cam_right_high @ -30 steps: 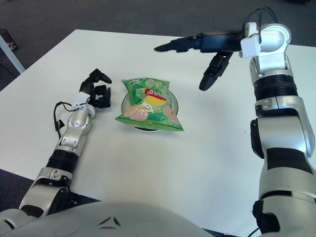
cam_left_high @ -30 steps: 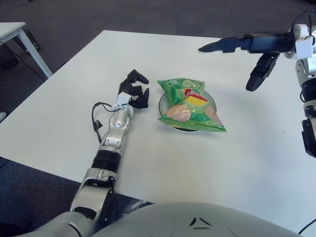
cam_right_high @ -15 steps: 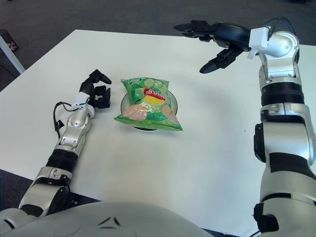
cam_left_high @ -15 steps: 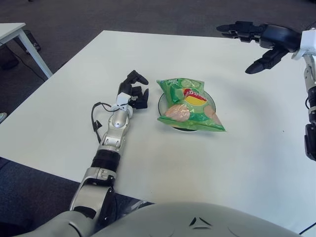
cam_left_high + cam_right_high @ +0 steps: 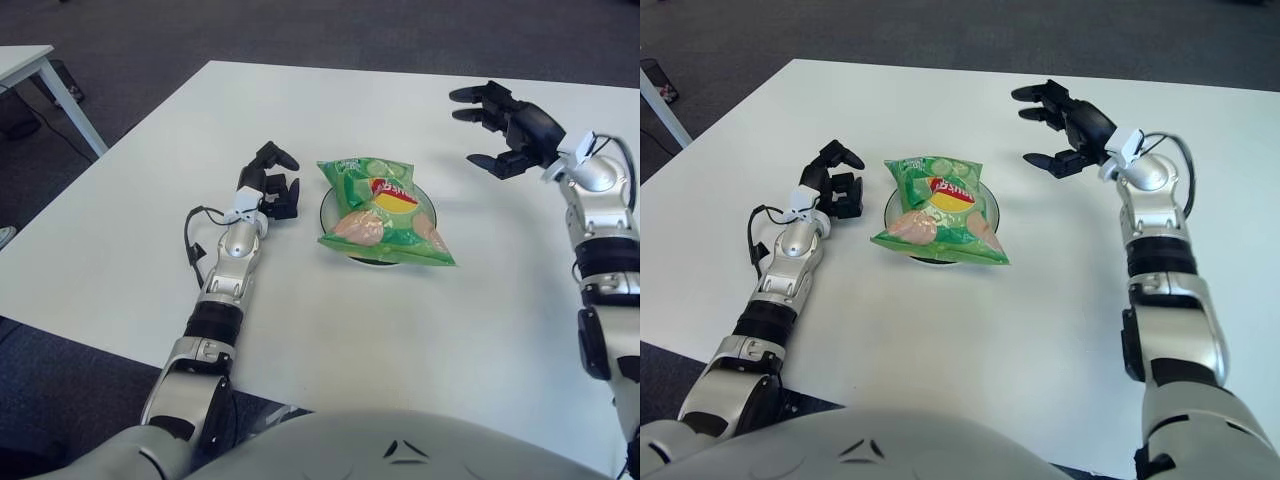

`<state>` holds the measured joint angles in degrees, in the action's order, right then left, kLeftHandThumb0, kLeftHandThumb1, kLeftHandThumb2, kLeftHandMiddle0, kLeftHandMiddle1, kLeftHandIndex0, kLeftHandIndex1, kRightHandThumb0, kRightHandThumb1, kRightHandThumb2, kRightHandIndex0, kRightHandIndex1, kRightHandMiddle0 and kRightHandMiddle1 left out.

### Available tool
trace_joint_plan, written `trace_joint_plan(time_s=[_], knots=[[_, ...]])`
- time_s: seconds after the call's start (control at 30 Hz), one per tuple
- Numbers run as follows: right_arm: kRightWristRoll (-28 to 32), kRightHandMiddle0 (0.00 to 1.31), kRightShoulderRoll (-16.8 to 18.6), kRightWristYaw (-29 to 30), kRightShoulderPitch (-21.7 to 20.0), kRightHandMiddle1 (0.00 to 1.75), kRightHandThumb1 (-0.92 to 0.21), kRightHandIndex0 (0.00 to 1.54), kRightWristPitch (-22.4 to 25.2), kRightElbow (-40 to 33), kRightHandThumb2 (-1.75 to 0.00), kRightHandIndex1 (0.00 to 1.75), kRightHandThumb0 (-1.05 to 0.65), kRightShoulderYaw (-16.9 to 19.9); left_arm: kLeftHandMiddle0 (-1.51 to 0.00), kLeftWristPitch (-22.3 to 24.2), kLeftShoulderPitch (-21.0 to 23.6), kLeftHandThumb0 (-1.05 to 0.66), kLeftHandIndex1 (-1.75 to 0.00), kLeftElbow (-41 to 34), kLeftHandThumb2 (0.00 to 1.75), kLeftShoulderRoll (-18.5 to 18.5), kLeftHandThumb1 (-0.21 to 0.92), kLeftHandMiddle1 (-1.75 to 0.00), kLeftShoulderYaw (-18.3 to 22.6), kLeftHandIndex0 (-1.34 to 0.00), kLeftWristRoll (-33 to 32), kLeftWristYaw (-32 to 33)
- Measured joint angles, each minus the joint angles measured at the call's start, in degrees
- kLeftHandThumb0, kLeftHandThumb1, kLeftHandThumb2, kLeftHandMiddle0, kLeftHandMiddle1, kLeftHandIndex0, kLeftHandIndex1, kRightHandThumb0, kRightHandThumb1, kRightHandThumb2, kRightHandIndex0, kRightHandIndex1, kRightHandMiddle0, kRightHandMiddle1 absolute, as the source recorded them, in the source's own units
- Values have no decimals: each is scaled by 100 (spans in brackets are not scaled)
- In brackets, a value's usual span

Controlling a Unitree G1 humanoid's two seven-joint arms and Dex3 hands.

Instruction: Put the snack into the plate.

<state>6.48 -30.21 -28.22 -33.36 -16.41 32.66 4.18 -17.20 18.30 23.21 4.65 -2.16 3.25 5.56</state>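
The placing step looks finished: the snack bag [image 5: 386,211] already lies on the plate [image 5: 427,200], covering most of it, with only a dark sliver of rim showing at the plate's 3 and 9 o'clock and along its 6 o'clock edge. What is left, by my judgement, is simply to take the arms clear and settle them; nothing calls for another grasp unless the bag needs centring.

The right hand [image 5: 1072,131] hangs above the surface [image 5: 420,330] at about 2 o'clock from the plate, well apart from the bag, its fingers spread wide and holding nothing. The left hand [image 5: 272,186] rests on the surface at 9 o'clock, just beside the plate, fingers loosely curled and empty.

The bag is a green, puffed crisp packet with a red and yellow label and pictured slices. It lies flat, printed side up, and its lower corner at 5 o'clock juts out past the rim.
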Motion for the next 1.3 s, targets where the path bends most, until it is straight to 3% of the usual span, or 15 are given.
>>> trace_joint_plan(time_s=[0.33, 0.57, 0.73, 1.03, 1.3], knots=[[396, 48, 703, 1030, 646, 175, -28, 73, 843, -580, -125, 143, 0, 614, -122, 65, -28, -46, -175, -79, 124, -2, 37, -175, 35, -56, -65, -9], [740, 59, 1334, 1623, 1119, 175, -11, 80, 1012, -759, -149, 155, 0, 1008, -121, 74, -61, -46, -175, -161, 124, -4, 38, -175, 77, -56, -81, -57], [806, 62, 1658, 2097, 1248, 175, -6, 80, 1156, -1061, -157, 162, 0, 1113, -120, 129, -105, -46, -175, -240, 123, -1, 38, -175, 113, -56, -104, -70], [548, 68, 2121, 3249, 1243, 175, -3, 80, 1148, -1204, -159, 160, 0, 1157, -120, 196, -149, -45, -175, -268, 121, 33, 40, -175, 181, -55, -135, -132], [99, 61, 2187, 3679, 1023, 175, -6, 79, 491, -507, -160, 168, 0, 1089, -120, 235, -168, -45, -175, -244, 121, 49, 40, -175, 229, -54, -184, -182]])
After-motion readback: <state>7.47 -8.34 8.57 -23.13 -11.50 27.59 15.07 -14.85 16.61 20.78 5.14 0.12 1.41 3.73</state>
